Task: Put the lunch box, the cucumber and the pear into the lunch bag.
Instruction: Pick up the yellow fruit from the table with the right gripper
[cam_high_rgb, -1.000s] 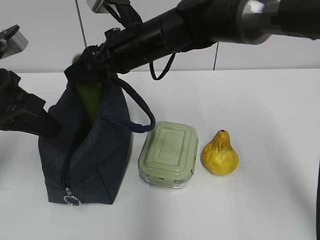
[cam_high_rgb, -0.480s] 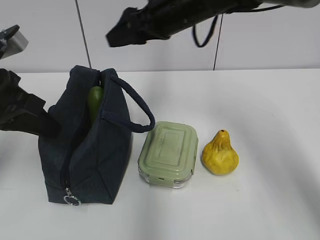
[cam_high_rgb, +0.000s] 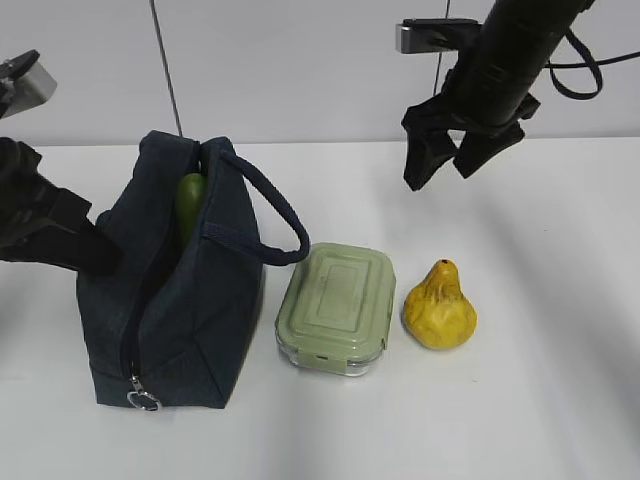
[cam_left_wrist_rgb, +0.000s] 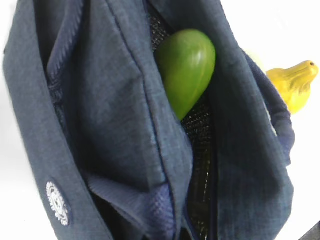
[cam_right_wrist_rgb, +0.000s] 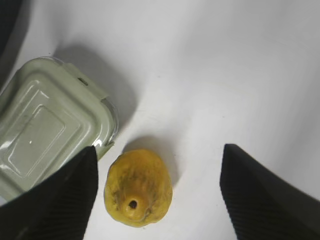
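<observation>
The navy lunch bag (cam_high_rgb: 175, 300) stands at the left with its mouth open. The green cucumber (cam_high_rgb: 190, 203) stands inside it, its tip showing; it also shows in the left wrist view (cam_left_wrist_rgb: 186, 70). My left gripper (cam_high_rgb: 98, 256) is at the bag's left wall, its jaws hidden by bunched bag fabric (cam_left_wrist_rgb: 160, 215) that it appears to pinch. The lunch box (cam_high_rgb: 336, 306) with its sage lid lies right of the bag. The yellow pear (cam_high_rgb: 440, 310) stands right of the box. My right gripper (cam_high_rgb: 440, 172) is open and empty, high above the pear (cam_right_wrist_rgb: 138, 187), with the box (cam_right_wrist_rgb: 45, 135) to its left.
The bag's padded handle (cam_high_rgb: 275, 215) loops out toward the box. The zipper's ring pull (cam_high_rgb: 145, 402) hangs at the bag's front bottom. White table (cam_high_rgb: 540, 400) lies to the right of the pear and in front of the things. A wall stands behind.
My right arm has left the bag's mouth and swung right, now open over the pear. The cucumber stays in the bag. The left arm has not moved.
</observation>
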